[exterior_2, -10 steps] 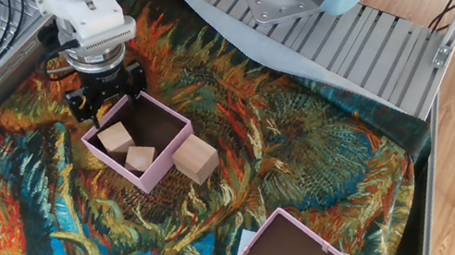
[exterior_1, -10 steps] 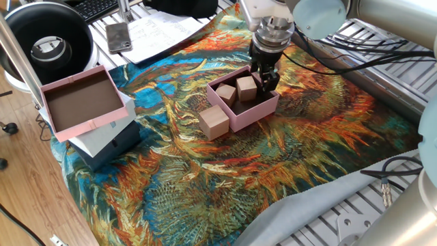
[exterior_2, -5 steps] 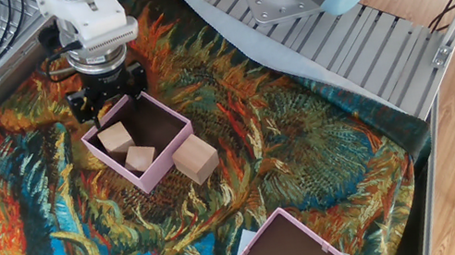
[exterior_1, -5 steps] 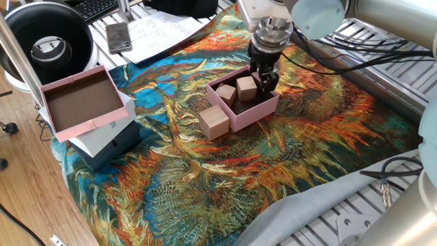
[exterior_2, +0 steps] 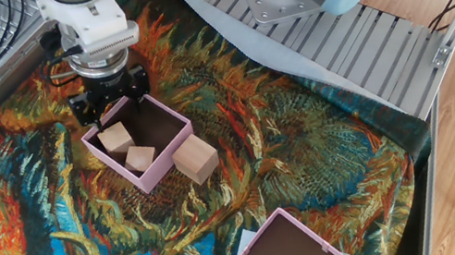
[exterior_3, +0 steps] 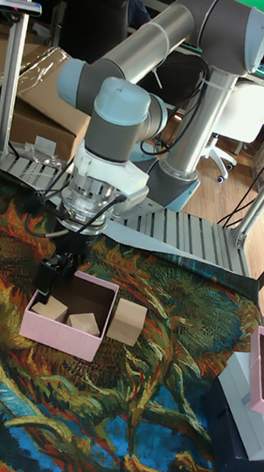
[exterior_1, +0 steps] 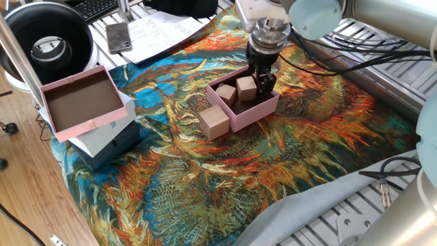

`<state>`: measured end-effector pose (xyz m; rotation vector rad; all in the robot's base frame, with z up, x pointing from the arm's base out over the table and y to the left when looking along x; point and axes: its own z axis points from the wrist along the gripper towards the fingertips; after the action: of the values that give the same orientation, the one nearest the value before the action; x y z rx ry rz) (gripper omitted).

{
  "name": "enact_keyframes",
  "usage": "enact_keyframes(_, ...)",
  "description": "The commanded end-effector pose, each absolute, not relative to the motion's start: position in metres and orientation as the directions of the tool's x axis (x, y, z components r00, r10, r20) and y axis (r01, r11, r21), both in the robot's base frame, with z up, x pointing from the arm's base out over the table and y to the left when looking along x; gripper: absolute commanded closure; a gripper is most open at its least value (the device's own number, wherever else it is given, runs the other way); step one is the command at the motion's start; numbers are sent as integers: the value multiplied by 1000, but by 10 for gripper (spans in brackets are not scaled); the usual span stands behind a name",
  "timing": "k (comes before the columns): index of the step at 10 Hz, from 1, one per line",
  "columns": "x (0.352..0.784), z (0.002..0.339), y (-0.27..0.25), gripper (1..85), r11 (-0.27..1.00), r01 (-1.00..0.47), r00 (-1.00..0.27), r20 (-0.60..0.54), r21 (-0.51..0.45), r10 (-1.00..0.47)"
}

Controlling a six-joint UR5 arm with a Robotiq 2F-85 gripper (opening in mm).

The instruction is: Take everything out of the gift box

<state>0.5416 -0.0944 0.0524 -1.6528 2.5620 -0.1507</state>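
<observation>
Two blocks point(exterior_2: 128, 146) remain in the gift box point(exterior_2: 163, 162); one block point(exterior_2: 196, 159) is out. Jaws open over the nearer, ready to descend and close.

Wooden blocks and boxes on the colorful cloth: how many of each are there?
Wooden blocks: 3, two in the small pink box, one outside.
Boxes: 4, small pink box, pink-rimmed tray, white box, dark blue box.
Total: 7.
</observation>
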Motion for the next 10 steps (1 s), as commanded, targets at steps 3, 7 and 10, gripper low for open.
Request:
enact_keyframes(3, 560, 41, -93, 143, 420, -892, -419, -46, -167, -907)
enact_keyframes(7, 566, 29, -96, 133, 422, -889, -417, -66, -176, -906)
enact_keyframes(10, 568, 18, -89, 90, 438, -885, -428, -90, -161, -899)
